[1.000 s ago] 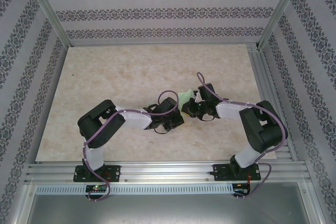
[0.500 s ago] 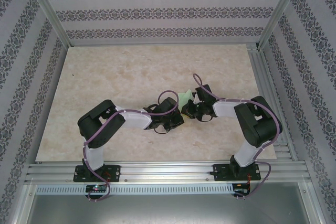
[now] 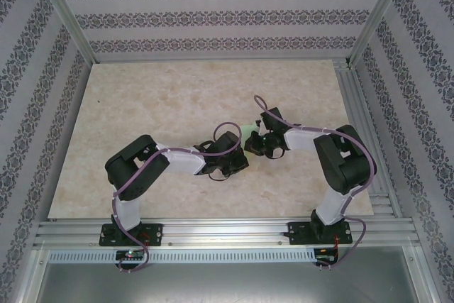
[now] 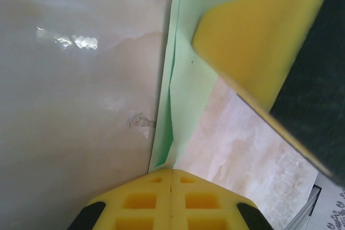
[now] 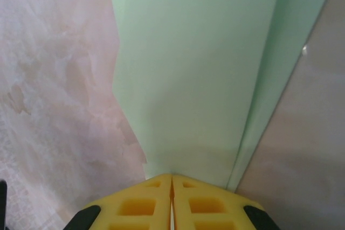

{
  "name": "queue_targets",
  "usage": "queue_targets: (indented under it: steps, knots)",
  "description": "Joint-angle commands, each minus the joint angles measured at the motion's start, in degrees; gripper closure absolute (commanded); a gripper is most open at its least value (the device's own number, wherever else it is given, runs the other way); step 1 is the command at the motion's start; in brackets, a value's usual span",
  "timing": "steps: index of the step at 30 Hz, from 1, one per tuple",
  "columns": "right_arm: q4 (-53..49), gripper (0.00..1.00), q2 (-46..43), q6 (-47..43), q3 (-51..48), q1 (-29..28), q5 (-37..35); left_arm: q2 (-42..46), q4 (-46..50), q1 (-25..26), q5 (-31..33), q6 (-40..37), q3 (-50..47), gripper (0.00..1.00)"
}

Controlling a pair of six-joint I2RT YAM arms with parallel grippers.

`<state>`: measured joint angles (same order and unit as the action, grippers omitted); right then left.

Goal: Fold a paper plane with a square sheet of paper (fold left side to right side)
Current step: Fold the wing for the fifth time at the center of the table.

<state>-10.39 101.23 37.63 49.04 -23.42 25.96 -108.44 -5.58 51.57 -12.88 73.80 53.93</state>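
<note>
The square sheet of paper (image 3: 249, 130) is pale green and folded into a narrow pointed strip on the table, between the two arms. In the left wrist view the paper (image 4: 188, 79) runs up from my left gripper (image 4: 171, 172), which is shut with its tips on the paper's near point. A yellow finger (image 4: 259, 36) of the right gripper lies over the paper's far part. My right gripper (image 5: 171, 176) is shut, its tips set against the broad face of the paper (image 5: 199, 79). From above, the left gripper (image 3: 240, 154) and right gripper (image 3: 250, 143) almost meet and hide most of the sheet.
The table (image 3: 156, 97) is a beige marbled board with patterned walls on three sides. An aluminium rail (image 3: 227, 232) runs along the near edge by the arm bases. Purple cables (image 3: 225, 129) loop above both wrists.
The right arm has shifted left, its elbow drawing in and its gripper sliding further over the paper. Less green shows from above. The left arm has not moved.
</note>
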Motion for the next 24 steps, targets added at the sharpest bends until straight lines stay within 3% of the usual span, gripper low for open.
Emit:
queue_targets:
  steps: [1, 24]
  knots:
    - [2.6, 0.91, 2.4, -2.6, 2.6, 3.3, -7.9, -3.5, 10.1, 1.7, 0.0, -0.2, -1.9, 1.00]
    - [-5.9, 0.90, 13.1, -9.0, 19.7, 11.0, -7.4, -3.7, 10.3, 1.7, -0.2, -0.3, -1.8, 1.00]
